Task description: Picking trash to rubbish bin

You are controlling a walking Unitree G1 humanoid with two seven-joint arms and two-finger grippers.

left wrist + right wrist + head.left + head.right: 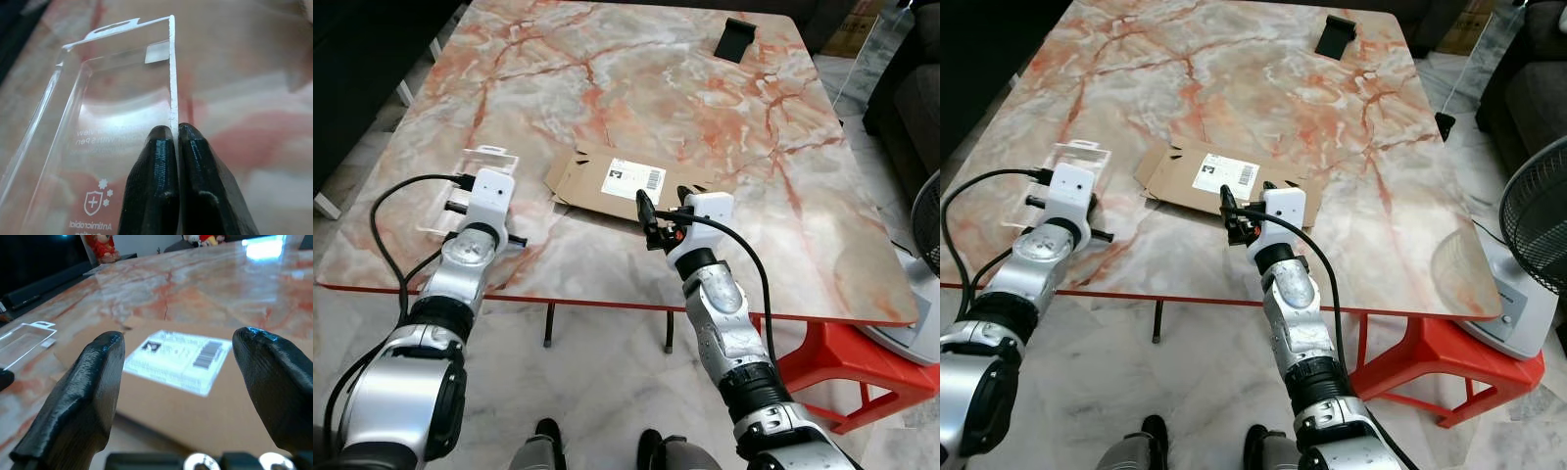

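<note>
Trash here is two pieces lying on the marble counter (724,147): a clear plastic package (481,181) near the left edge and a flattened cardboard box (617,181) with a white shipping label (633,178), just right of it and near the front edge.

In the left eye view, the left pincer (460,194) is hidden under its white wrist housing at the right side of the package, and the right pincer (661,208) points at the near edge of the cardboard, close to the label. A small black stand (735,39) sits far back, well apart from both.

The right eye view gives the same layout; a fan (1528,264) and a red stool (1449,367) stand off the counter's right side. No rubbish bin can be made out.

The left wrist view shows the left pincer's fingertips (159,161) pressed together on one thin upright edge of the package, pinching only that wall. The likely failure is here: the plastic is thin and slick, so it could flex, slide out or swing when lifted.

The right wrist view shows the right pincer's fingers (93,382) spread wide, holding nothing, with the cardboard lying flat beyond them. Because the box lies flush on the counter, closing from this angle could skate over the top or push it away rather than catch an edge.
</note>
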